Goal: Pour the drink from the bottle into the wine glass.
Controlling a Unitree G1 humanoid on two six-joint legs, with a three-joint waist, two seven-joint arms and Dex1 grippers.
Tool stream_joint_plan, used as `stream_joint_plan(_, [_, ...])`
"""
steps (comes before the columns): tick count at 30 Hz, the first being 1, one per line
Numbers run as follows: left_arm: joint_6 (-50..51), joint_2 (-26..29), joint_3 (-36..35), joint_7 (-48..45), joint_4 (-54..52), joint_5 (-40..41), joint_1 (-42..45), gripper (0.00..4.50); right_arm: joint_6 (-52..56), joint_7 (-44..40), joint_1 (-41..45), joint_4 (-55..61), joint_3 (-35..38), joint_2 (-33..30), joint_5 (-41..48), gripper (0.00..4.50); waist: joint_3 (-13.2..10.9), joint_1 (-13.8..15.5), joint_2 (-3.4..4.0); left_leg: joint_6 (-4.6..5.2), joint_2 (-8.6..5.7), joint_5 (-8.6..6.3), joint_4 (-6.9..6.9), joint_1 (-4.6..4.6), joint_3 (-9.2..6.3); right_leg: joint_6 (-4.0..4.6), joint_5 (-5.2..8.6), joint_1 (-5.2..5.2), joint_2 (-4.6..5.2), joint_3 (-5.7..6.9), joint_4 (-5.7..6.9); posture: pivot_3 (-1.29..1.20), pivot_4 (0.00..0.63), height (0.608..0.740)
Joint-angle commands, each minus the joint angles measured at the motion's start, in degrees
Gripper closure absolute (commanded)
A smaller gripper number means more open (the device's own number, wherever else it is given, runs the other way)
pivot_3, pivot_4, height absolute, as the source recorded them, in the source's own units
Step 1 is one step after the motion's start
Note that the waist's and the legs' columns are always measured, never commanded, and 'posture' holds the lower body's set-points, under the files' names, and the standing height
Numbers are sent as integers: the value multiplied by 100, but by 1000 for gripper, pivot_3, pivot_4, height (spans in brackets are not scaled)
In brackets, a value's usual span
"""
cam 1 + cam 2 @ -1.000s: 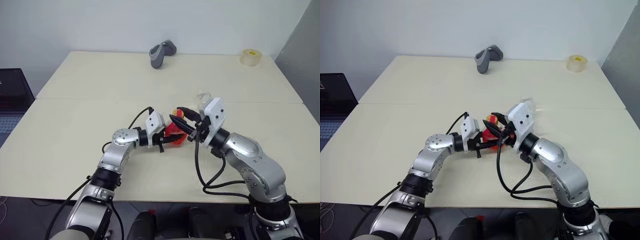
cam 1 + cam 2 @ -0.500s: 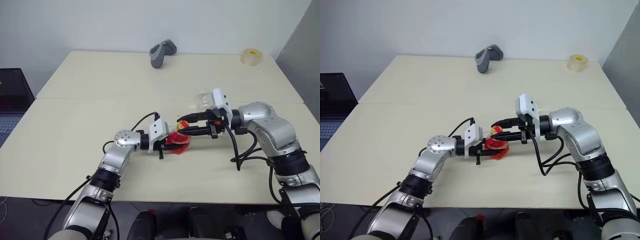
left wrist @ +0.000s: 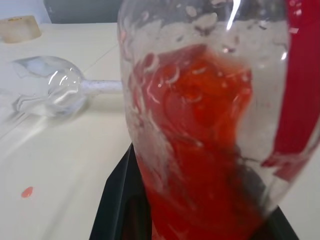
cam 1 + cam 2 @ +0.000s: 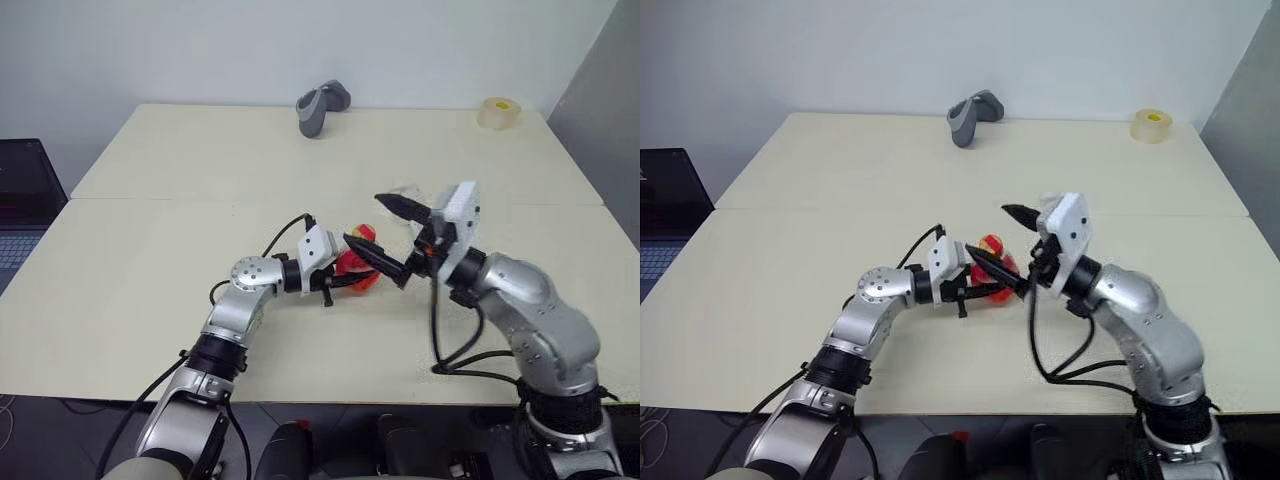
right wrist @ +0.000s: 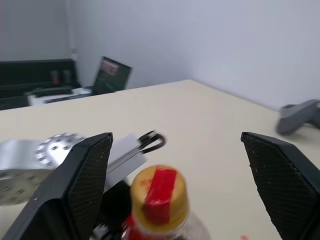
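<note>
My left gripper [image 4: 343,277] is shut on the body of the bottle [image 4: 352,266], a small clear one held upright just above the table [image 4: 150,260]. The red drink [image 3: 200,150] fills its lower part. Its yellow-and-red cap [image 5: 159,192] is on. My right gripper [image 4: 387,234] is open wide around the cap, its black fingers [image 5: 80,185] well clear on both sides. The wine glass [image 3: 47,89] appears to lie on its side just beyond the bottle, with its stem [image 3: 100,86] level along the table.
A small red drop [image 3: 27,192] marks the table near the glass. A grey handle-shaped object [image 4: 322,103] and a roll of tape [image 4: 497,112] sit at the far edge. A dark laptop [image 4: 20,195] is off the table's left side.
My right gripper, shut at the bottle's cap before, has opened wide and let go of it. The right elbow has swung back in. The left gripper keeps its hold on the bottle.
</note>
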State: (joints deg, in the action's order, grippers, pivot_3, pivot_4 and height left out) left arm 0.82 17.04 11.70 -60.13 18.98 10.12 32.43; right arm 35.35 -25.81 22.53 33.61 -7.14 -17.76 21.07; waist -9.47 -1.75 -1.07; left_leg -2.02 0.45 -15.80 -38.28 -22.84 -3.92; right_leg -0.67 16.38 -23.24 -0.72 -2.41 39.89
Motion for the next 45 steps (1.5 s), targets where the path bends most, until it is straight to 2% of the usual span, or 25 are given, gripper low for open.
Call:
stream_joint_plan(1, [-156,-97,-74,3,24,70,249,3435,-311,331,115,-47,-363,35,-608,61,0,4,0,0,-1,0,0,0,1,0,0,0,0,0,-2,0,150,740])
stream_joint_plan(6, [-221,-131,-79,-20,141,56,320,3436,-470,394,84,-228,-333,-173,-1023,61,0,13,0,0,-6,0,-1,-2,5,0,0,0,1,2,-6,0,150,740])
stream_joint_plan(16, [-221,-108,-118,14,132,71,251,3437,-151,199,-320,179,777,-212,171,61,0,8,0,1,-3,-1,1,-1,6,0,0,1,1,-2,-5,0,150,740])
stream_joint_plan(25, [-158,-161,-148,91,137,133,277,3437,-95,328,-676,165,1004,-584,101,61,0,9,0,1,-3,-1,2,0,5,0,0,1,0,0,-5,0,150,740])
stream_joint_plan(30, [-50,-187,-223,120,106,177,267,3447,-167,-166,-990,430,1134,-1006,386,61,0,17,-1,1,-7,-1,2,-2,9,-1,1,1,0,-1,-8,0,150,740])
stream_joint_plan(34, [177,-242,-316,167,65,314,279,3448,22,-253,-736,807,862,-988,693,61,0,-17,0,2,0,-1,6,3,12,-1,0,1,-4,-1,-5,0,150,740])
stream_joint_plan(45, [733,-227,-252,18,-229,499,214,3448,-253,273,138,72,-299,-423,-378,61,0,1,0,0,-4,0,7,3,14,0,1,2,-6,-1,-9,0,150,740])
